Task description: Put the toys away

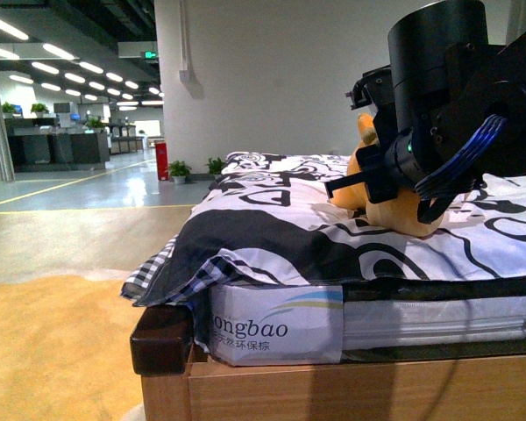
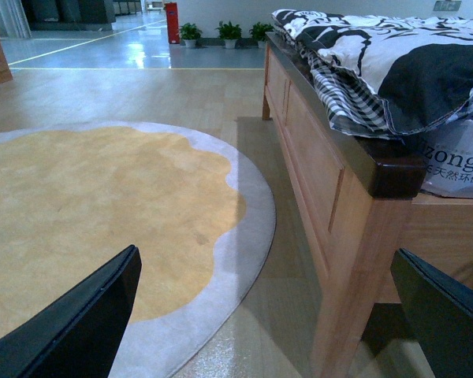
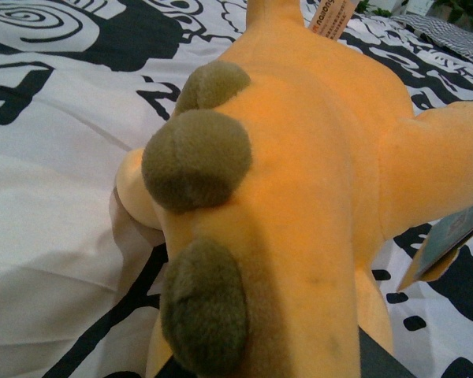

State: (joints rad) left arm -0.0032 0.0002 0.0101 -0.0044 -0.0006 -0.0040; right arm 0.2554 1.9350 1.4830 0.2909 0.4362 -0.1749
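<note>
The plush toy [image 1: 394, 206] is orange-yellow and lies on the black-and-white bedspread [image 1: 272, 228], partly hidden by my right arm. In the right wrist view the plush toy [image 3: 315, 181] fills the frame, with olive-brown fuzzy spots along its back and a paper tag [image 3: 449, 244] at its side. My right gripper [image 1: 368, 180] is shut on the plush toy; its fingertips barely show at the frame's bottom edge [image 3: 378, 362]. My left gripper [image 2: 268, 315] is open and empty, low over the floor beside the bed's wooden corner post [image 2: 355, 260].
The wooden bed frame [image 1: 333, 386] carries a wrapped mattress [image 1: 280, 329]. A round yellow rug [image 2: 87, 213] with a grey border lies on the floor next to the bed. A red object [image 1: 162, 160] and potted plants [image 1: 180, 171] stand by the far wall.
</note>
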